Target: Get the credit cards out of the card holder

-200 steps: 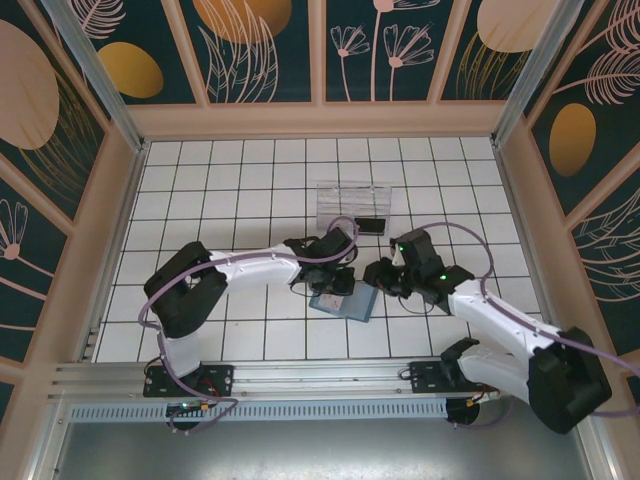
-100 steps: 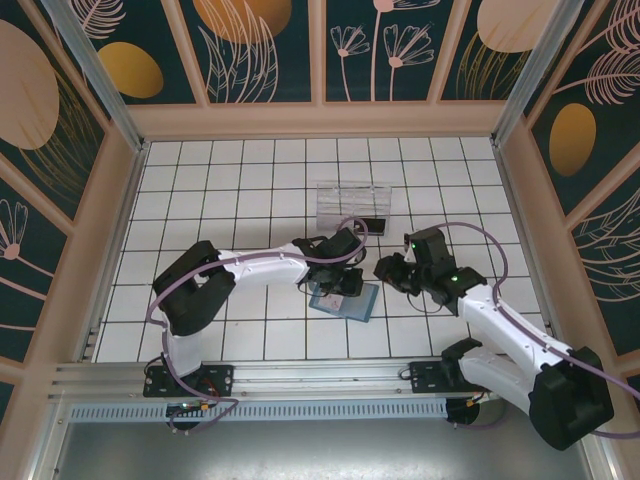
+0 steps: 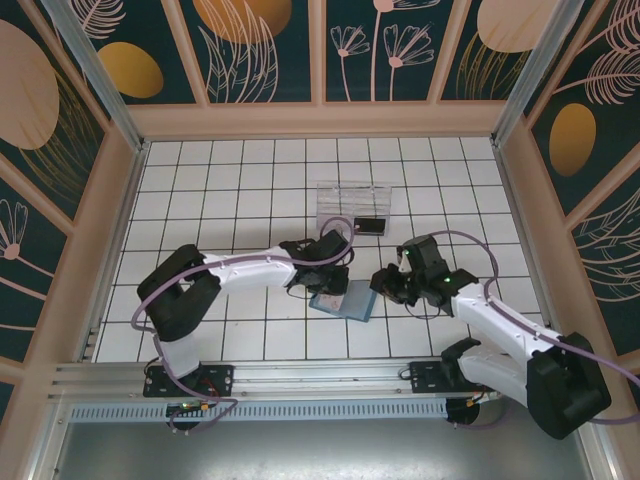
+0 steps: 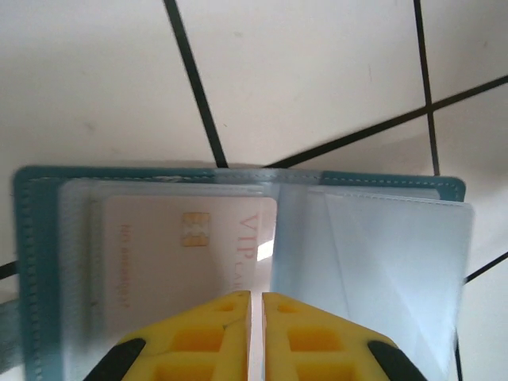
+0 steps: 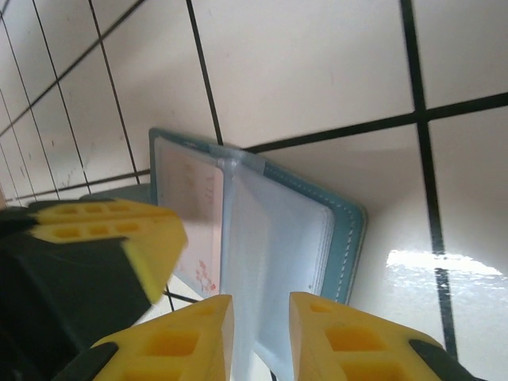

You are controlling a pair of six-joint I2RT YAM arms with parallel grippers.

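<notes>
1. While the card holder (image 4: 36, 262) lies open and flat on the tiles in the middle of the overhead view, a pale card (image 4: 182, 254) with a chip sits in its left pocket. The clear pockets (image 4: 381, 262) on the right look empty.
2. At the holder's near edge, low in the left wrist view, the left fingers (image 4: 198, 341) are nearly closed just below that card. I cannot tell whether they catch any edge.
3. Low in the right wrist view, the right fingers (image 5: 190, 341) stand slightly apart with a clear leaf (image 5: 270, 238) running between them. I cannot tell whether they pinch it.
4. The step in hand looks like drawing out the pale card. The next move calls for the right fingers to come in to the card while the left fingers go to the holder's left edge.
5. A black card (image 3: 370, 226) lies at the clear tray (image 3: 340, 200), upper middle of the overhead view, seemingly already out.
6. Around them is a white tiled tabletop (image 3: 220, 180) with dark grout, walled by floral panels (image 3: 260, 50).
</notes>
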